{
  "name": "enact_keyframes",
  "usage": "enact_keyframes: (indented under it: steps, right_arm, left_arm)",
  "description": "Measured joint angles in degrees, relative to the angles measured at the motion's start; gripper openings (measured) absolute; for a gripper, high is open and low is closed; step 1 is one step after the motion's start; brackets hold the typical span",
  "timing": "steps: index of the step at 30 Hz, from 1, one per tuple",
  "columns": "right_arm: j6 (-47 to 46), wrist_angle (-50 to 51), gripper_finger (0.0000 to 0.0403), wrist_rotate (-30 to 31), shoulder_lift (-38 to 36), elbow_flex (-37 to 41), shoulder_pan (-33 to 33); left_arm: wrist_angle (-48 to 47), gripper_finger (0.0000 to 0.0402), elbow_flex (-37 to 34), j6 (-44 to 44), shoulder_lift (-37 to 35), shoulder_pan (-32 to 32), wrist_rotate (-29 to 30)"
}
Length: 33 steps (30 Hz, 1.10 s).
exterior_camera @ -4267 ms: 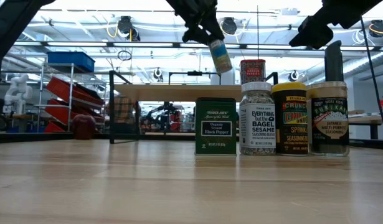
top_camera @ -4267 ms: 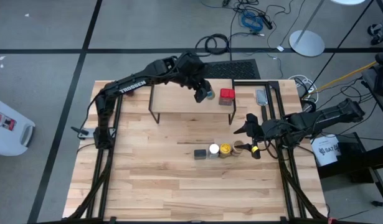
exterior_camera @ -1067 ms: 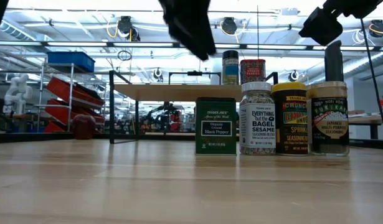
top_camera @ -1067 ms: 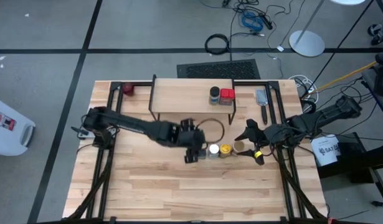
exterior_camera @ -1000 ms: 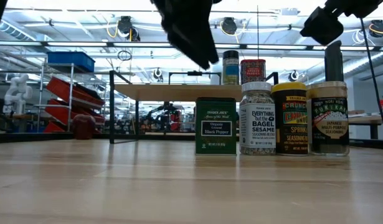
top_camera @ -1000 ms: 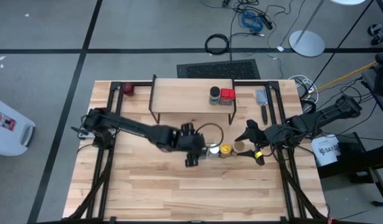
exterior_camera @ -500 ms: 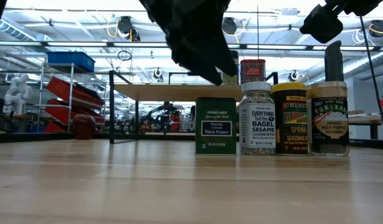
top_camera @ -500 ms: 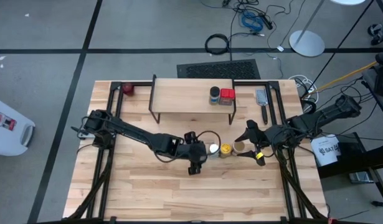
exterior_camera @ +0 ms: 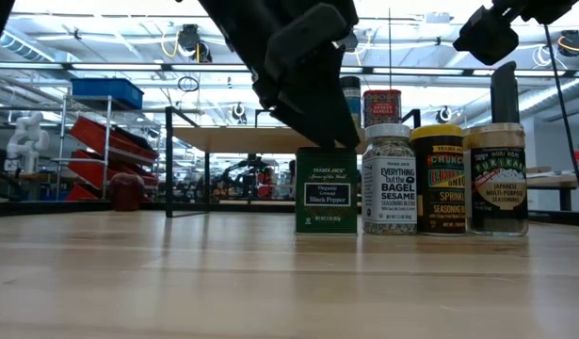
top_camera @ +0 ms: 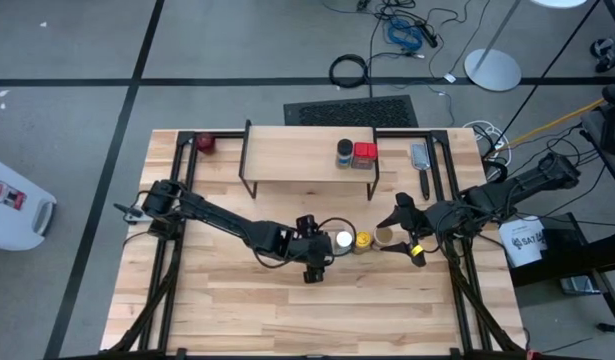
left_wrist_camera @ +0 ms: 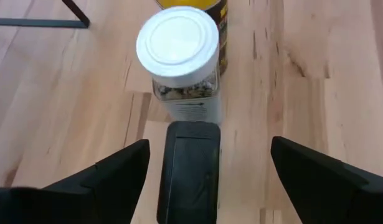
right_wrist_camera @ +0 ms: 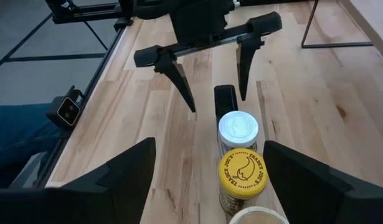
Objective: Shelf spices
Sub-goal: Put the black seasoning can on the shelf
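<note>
- The left gripper [right_wrist_camera: 210,59] hangs low over the black pepper tin [exterior_camera: 327,191], its two fingers [left_wrist_camera: 116,171] spread wide, one on either side of the tin and not touching it.
- That dark tin stands at the end of a row on the table [top_camera: 247,310]: next to it the white-capped jar [left_wrist_camera: 179,46], then the yellow-topped jar [right_wrist_camera: 242,172], then the tan-topped jar [exterior_camera: 497,179].
- The jars in the row stand upright, just beside each other.
- On the shelf [top_camera: 287,160], toward its right end, a dark jar [top_camera: 344,152] and the red square tin [top_camera: 364,153] stand side by side.
- The right gripper [top_camera: 399,228] waits near the tan-topped end of the row, fingers spread wide and holding nothing.
- A small dark-red round object [top_camera: 206,144] sits at the table's far left corner.
</note>
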State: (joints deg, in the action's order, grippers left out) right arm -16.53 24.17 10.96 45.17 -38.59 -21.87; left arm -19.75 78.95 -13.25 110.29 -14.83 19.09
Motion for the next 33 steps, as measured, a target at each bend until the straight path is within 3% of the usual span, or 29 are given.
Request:
enact_keyframes:
  steps: [6, 15, 33]
  right_arm:
    - [-0.27, 0.04, 0.0286, 0.01, 0.02, 0.0, 0.0]
    - [-0.26, 0.06, 0.0286, 0.0, 0.0, 0.0, 0.0]
    - [0.13, 0.51, 0.0286, 1.31, 0.28, 0.0, 0.0]
  left_arm:
    - [-0.24, 0.0336, 0.01, -0.03, 1.86, 0.0, -1.0]
    - [-0.29, 0.0267, 0.01, 0.02, 2.5, 0.02, -1.2]
    - [-2.54, 0.0165, 0.59, -0.2, 1.28, 0.02, -2.99]
